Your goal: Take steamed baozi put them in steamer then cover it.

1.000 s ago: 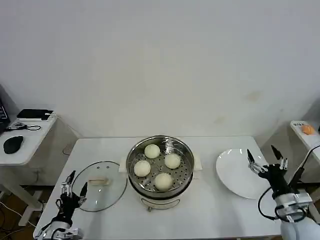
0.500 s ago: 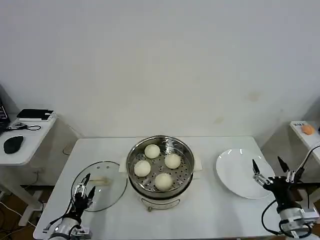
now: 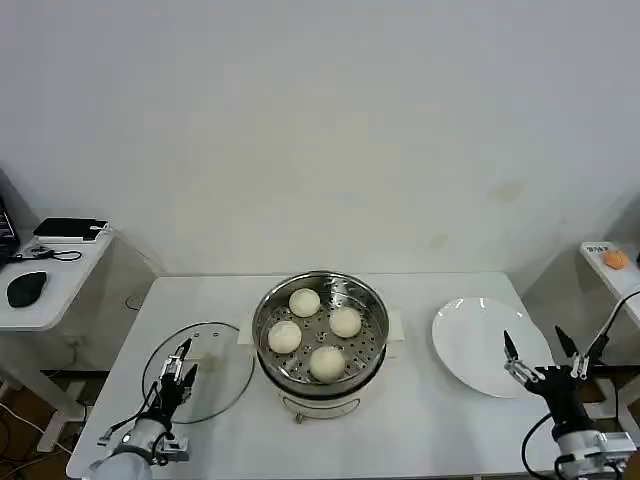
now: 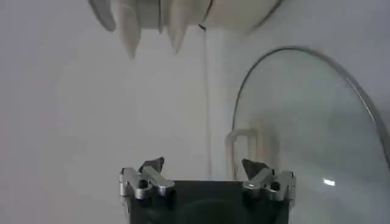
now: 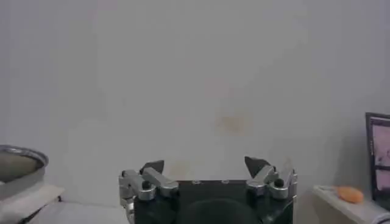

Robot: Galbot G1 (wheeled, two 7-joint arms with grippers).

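Since a second ago the left gripper (image 3: 181, 361) has advanced over the cover (image 3: 198, 371), fingers apart — right gripper (image 3: 541, 360) lowered, fingers spread. Glass: rigid, slippery, fragile; best gripped by its bar handle (image 3: 199, 362).

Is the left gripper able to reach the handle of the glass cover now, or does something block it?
Probably yes. The left gripper, open, hovers over the near edge of the cover, which lies flat on the table beside the steamer. Nothing stands between it and the handle.

The steamer (image 3: 321, 340) is shiny stainless steel with a perforated tray; the baozi (image 3: 285, 336) look smooth and matt; the cover (image 3: 200, 371) is clear glass, metal-rimmed.
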